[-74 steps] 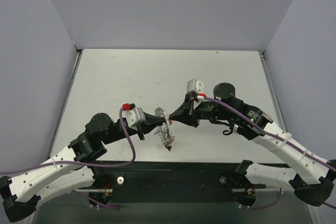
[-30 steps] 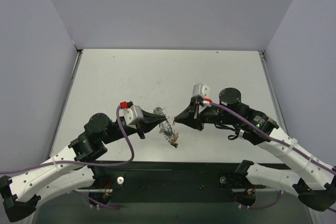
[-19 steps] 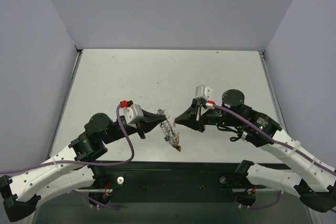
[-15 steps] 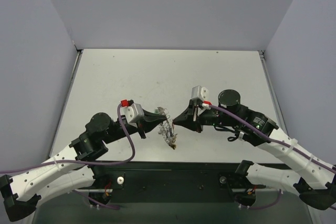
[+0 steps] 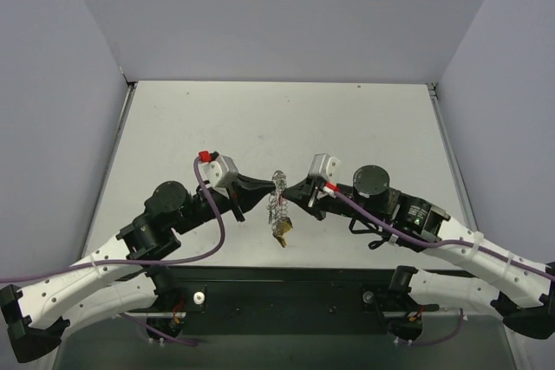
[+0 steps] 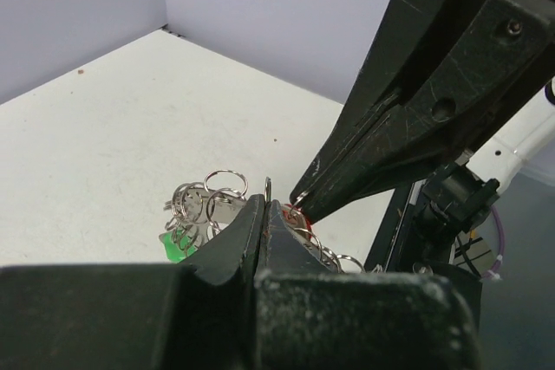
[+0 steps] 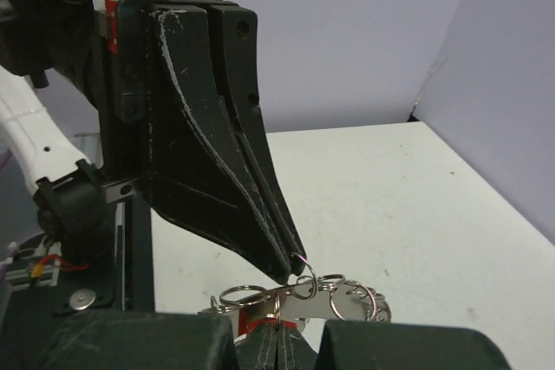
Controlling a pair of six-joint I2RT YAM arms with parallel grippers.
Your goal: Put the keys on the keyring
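In mid-frame the keyring (image 5: pixel 277 207) is clamped by the left pincer (image 5: pixel 270 189) and another ring (image 7: pixel 297 303) by the right pincer (image 5: pixel 290 197).

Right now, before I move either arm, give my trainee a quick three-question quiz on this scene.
1. True or false: the left hand and the right hand both stand wide open.
2. Where is the key bunch? A) far from both hands B) between the two hands' tips C) at the left hand alone, the right hand well away
3. Fill in: in the left wrist view, the coloured key head at the bunch's lower left is ___.
Key: 1 false, both are shut; 2 B; 3 green.
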